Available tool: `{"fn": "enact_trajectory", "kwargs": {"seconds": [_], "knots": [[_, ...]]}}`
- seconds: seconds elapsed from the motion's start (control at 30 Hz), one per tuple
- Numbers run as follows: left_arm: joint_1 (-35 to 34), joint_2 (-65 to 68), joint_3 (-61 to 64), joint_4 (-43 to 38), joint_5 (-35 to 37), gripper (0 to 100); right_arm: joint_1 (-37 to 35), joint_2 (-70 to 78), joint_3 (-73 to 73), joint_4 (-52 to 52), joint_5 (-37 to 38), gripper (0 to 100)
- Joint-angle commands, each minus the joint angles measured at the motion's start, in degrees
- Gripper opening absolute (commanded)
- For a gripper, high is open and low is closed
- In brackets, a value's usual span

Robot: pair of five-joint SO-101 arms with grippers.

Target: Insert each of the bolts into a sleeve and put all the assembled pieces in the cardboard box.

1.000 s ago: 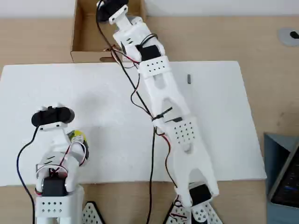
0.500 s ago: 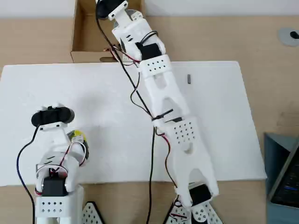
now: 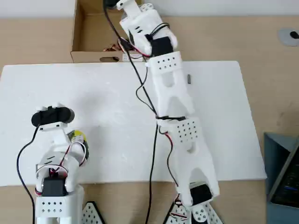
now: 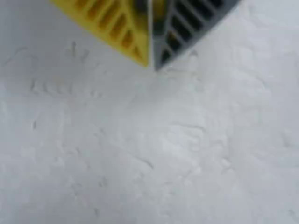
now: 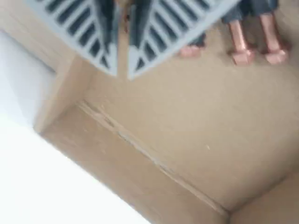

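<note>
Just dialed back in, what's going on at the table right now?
The right arm is stretched across the white mat, and the right claw hangs inside the cardboard box above its floor. A few copper bolts in dark sleeves lie there. It holds nothing. The left claw is shut and empty, low over the mat. One small dark piece lies on the mat beside the right arm.

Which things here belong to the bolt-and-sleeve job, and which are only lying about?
Job: cardboard box; assembled pieces inside it; small dark part on the white board.
Lying about: grey disc; grey-blue device beside the board.
</note>
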Motion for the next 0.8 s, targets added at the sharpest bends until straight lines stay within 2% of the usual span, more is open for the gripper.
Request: {"fn": "enact_trajectory", "kwargs": {"seconds": [0.0, 0.37, 0.5, 0.6, 0.77], "knots": [[-0.4, -0.5, -0.5, -0.4, -0.2, 0, 1.5, -2.4, -9.4, 6.6, -1.5, 0.9], [-0.4, -0.5, -0.5, -0.4, -0.2, 0, 4.9, -12.1, -12.1, 26.9, -3.1, 0.9], [-0.4, -0.5, -0.5, -0.4, -0.2, 0, 7.2, -16.8, -12.0, 38.0, -3.5, 0.9], [-0.4, -0.5, -0.5, -0.4, -0.2, 0, 8.5, -20.5, -11.9, 47.4, -7.6, 0.9], [-0.4, -0.5, -0.5, -0.4, -0.2, 0, 14.1, -27.9, -11.6, 47.2, -11.8, 0.9]]}}
